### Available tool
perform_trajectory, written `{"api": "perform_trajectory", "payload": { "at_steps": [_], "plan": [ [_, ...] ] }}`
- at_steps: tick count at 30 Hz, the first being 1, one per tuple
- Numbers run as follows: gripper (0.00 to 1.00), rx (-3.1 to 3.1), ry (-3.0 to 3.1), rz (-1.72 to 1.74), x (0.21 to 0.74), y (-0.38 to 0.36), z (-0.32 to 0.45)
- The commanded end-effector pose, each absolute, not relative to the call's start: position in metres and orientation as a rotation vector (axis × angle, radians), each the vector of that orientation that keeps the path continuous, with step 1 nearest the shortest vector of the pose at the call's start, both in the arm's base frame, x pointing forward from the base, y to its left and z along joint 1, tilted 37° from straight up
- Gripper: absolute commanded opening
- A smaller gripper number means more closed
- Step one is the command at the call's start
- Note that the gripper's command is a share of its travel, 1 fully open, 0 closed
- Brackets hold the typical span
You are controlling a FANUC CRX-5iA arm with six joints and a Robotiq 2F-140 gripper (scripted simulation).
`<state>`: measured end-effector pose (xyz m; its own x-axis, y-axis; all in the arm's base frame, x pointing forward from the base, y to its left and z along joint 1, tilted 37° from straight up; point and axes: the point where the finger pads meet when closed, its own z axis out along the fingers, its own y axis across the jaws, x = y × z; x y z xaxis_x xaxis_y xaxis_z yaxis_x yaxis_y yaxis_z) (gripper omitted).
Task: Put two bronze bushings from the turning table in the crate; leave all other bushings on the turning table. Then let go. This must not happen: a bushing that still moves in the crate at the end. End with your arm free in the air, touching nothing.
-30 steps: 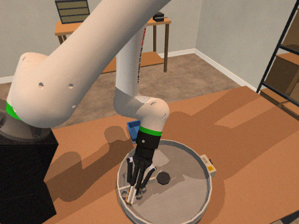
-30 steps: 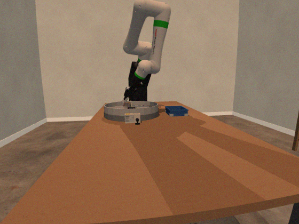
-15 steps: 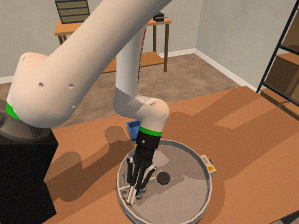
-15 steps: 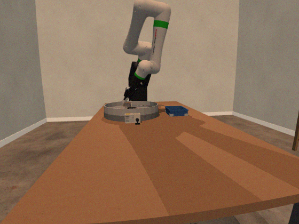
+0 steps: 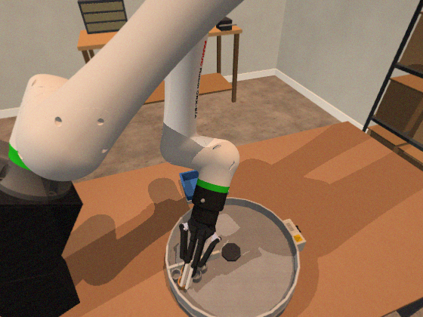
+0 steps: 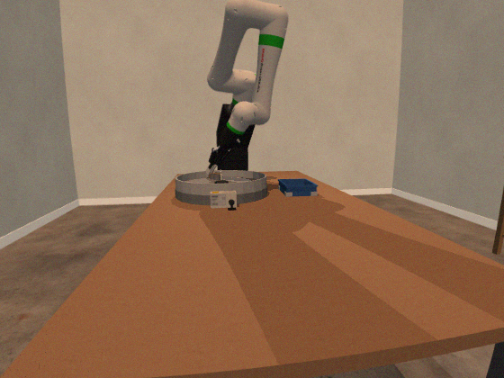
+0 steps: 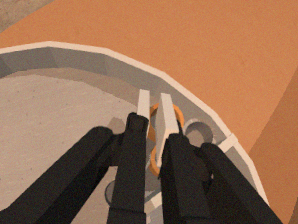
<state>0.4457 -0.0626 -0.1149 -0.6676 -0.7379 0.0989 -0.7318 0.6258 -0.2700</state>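
While two ring-shaped bronze bushings [image 5: 180, 281] [image 7: 179, 115] sit at the black gripper [image 5: 185, 286] [image 6: 211, 173] [image 7: 152, 106] on the grey round turning table [image 5: 297, 266] [image 6: 198, 191] [image 7: 105, 51], its jaws stand nearly closed; whether they pinch one cannot be told. Delivery to the blue rectangular crate [image 5: 183, 176] [image 6: 298, 189] and release remain.

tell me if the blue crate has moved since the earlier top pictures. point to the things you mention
No. The blue crate [image 5: 188, 186] [image 6: 298, 187] keeps its place just outside the turning table's rim [image 5: 297, 264] [image 6: 221, 194], beside the wrist.
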Motion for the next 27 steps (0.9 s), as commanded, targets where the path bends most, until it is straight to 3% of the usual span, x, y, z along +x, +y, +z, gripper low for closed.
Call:
{"api": "perform_trajectory", "payload": {
  "at_steps": [1, 7, 8, 27],
  "plan": [
    [0.06, -1.272, 2.813, -0.453, 0.4457, -0.0627, -0.1148],
    [0.06, -1.272, 2.813, -0.453, 0.4457, -0.0627, -0.1148],
    [0.0, -1.272, 2.813, -0.453, 0.4457, -0.0627, -0.1148],
    [0.0, -1.272, 2.813, -0.453, 0.4457, -0.0627, -0.1148]
  ]
}}
